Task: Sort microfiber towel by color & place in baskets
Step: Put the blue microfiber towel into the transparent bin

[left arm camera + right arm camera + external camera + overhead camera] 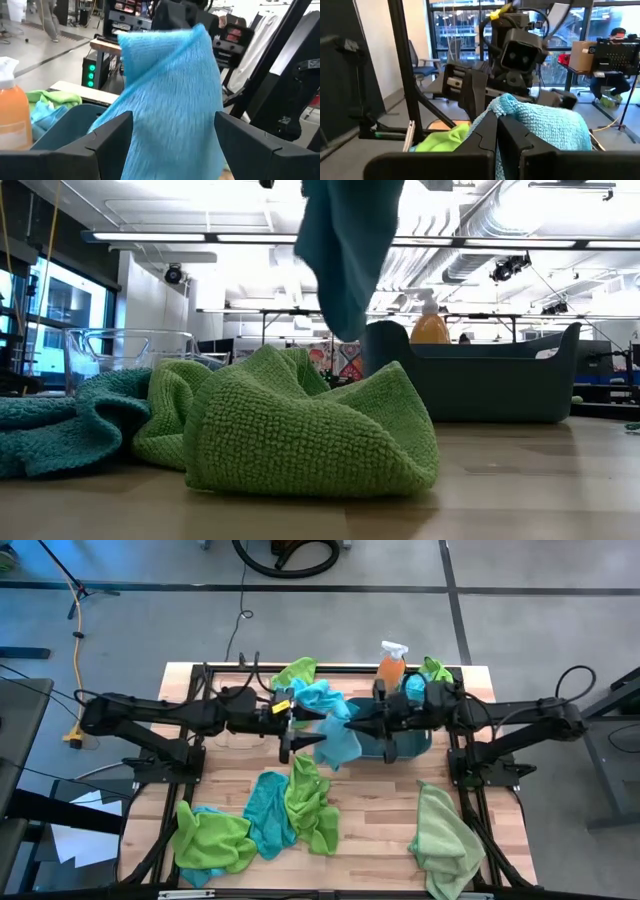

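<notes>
A blue towel [335, 735] hangs in mid-air over the table's middle, with my right gripper [352, 725] shut on it. My left gripper [288, 735] faces it from the left, open; in the left wrist view its fingers stand on either side of the towel [170, 100]. Just right of the towel, under the right arm, stands the dark teal tub [405, 745]. The clear basket [130, 345] shows at the far left of the low view. Green [312, 802], teal [268, 810] and pale green [440, 840] towels lie on the near half of the table. My right gripper pinches a bunched upper part of the blue towel [512, 107] between its two shut fingers. The fingers lie level and come from the table's right. The towel hangs slack below them, and its lower end [345, 315] is clear of the table.
An orange spray bottle [390, 665] stands behind the tub, with green [435, 668] and blue [415, 687] towels beside it. More green [295, 672] and blue [318, 695] cloth lies at the far middle. Another green towel [210, 840] lies near left. Black frame rails run along the table's sides.
</notes>
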You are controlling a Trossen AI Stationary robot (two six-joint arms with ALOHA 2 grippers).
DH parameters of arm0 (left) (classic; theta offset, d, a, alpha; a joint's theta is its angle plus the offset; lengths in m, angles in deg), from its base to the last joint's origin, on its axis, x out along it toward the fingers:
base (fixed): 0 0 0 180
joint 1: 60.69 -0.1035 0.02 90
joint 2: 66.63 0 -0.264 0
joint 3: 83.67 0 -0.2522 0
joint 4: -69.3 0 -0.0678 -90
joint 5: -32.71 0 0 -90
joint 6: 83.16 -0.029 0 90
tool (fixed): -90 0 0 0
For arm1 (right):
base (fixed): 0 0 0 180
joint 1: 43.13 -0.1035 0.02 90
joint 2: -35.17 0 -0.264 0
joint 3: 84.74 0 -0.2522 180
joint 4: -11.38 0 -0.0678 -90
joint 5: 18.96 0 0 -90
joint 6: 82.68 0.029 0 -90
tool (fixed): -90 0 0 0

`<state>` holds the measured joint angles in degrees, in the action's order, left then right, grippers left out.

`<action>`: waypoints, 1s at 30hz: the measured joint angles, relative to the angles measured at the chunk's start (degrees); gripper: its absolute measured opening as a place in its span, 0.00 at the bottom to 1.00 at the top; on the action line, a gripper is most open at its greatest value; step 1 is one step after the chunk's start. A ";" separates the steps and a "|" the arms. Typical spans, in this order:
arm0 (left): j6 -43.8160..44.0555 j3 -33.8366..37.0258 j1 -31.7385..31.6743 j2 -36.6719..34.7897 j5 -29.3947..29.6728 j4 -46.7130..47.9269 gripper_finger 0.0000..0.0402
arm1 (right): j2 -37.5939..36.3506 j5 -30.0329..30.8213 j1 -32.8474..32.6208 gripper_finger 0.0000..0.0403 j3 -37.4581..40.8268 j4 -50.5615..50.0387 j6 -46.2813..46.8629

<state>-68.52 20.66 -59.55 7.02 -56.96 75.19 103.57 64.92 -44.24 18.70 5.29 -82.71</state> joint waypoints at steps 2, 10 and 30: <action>-0.20 0.00 0.00 0.39 -0.07 0.13 0.67 | 1.72 -1.30 0.00 0.00 -1.50 -0.04 -0.51; 0.09 0.02 0.00 1.94 -8.41 -3.88 0.67 | 6.69 -3.19 0.00 0.00 -6.02 0.53 -1.95; -0.96 0.00 -0.40 3.14 -4.91 -3.27 0.05 | 10.36 -3.77 0.11 0.00 -9.98 0.11 1.34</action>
<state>-69.48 20.66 -59.95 10.16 -61.87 71.92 113.93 61.15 -44.13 8.72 5.39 -81.37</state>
